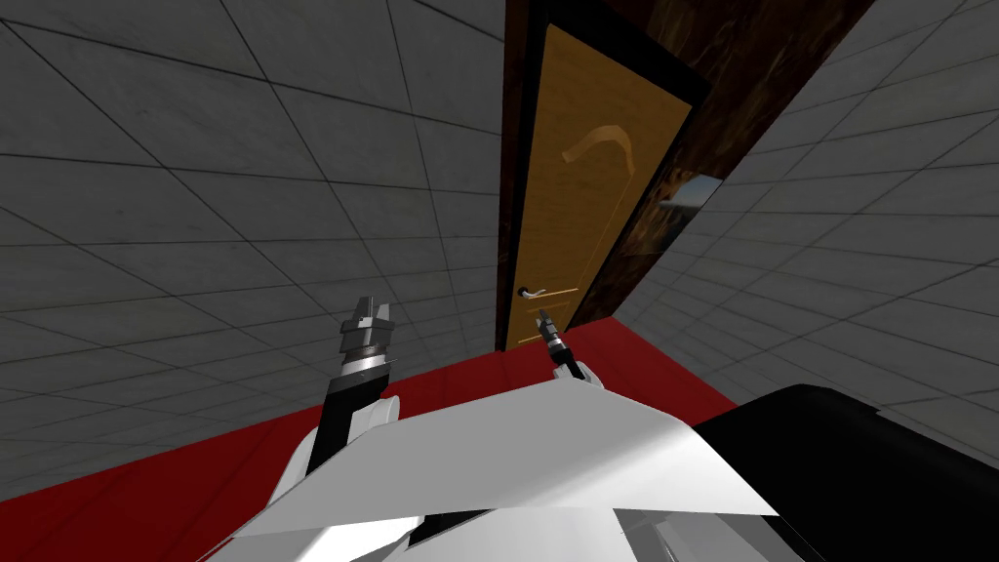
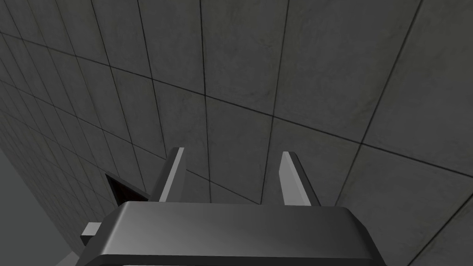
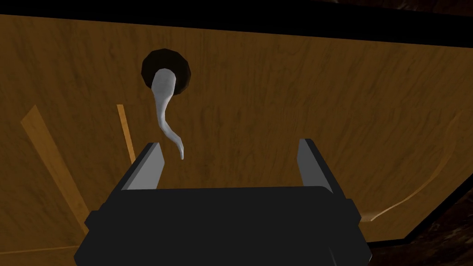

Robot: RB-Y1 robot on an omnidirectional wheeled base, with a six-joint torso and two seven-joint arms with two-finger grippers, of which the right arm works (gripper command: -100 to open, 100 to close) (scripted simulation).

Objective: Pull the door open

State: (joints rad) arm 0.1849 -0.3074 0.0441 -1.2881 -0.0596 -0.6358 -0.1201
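- First, the left gripper (image 1: 372, 307) is raised at my left side, in front of the grey tiled wall (image 1: 195, 195). Its fingers (image 2: 173, 175) stand well apart and hold nothing.
- Further ahead, the right gripper (image 3: 229, 144) reaches over the red floor (image 1: 146, 478) towards the door. Its fingers (image 3: 148, 166) are also wide open and grip nothing.
- Just beyond them is the door handle (image 3: 164, 106), a pale curved lever on a dark round plate (image 3: 180, 67). The free tip of the lever ends in the gap between the fingers, close to one finger and well apart from the other. I cannot tell if it touches.
- In the head view this gripper is just below the handle.
- Behind the handle is the door (image 3: 300, 92), of brown wood, in its dark frame (image 1: 514, 146).
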